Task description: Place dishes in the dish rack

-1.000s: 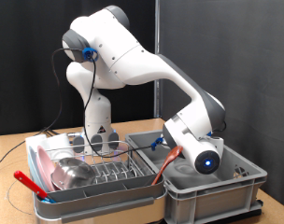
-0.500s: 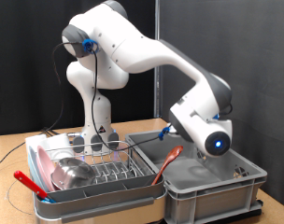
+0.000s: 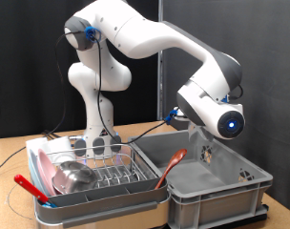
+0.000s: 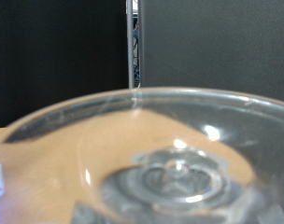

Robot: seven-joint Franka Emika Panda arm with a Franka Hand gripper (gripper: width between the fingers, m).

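A wooden tabletop [image 3: 21, 153] carries the work area, with black curtains behind it. On the exterior view's left sits the dish rack [image 3: 97, 176]: chrome wire with upright prongs on a pale tray base, white cups at its rear. A shiny steel bowl [image 3: 73, 176] lies inside the rack, next to a pale pink plate [image 3: 42, 170]. A red utensil handle [image 3: 31, 186] pokes out over the rack's corner towards the exterior view's bottom left. Just beside the rack, on the exterior view's right, stands a larger grey plastic tub [image 3: 217, 191], with a thin red long-handled utensil [image 3: 171, 168] standing in the rack's utensil holder.

The white arm [image 3: 155, 38] reaches from its base behind the rack, arches high and bends down over the tub. The gripper [image 3: 204, 153] hangs above the tub's interior, pointing roughly level towards the back curtains. A clear drinking glass [image 4: 170, 154] fills the wrist view, its smooth round rim and base seen close up; in the exterior view it shows only faintly below the hand. The fingers themselves are not discernible in either view, so whether they are wide, narrow or clamped on the glass cannot be told.
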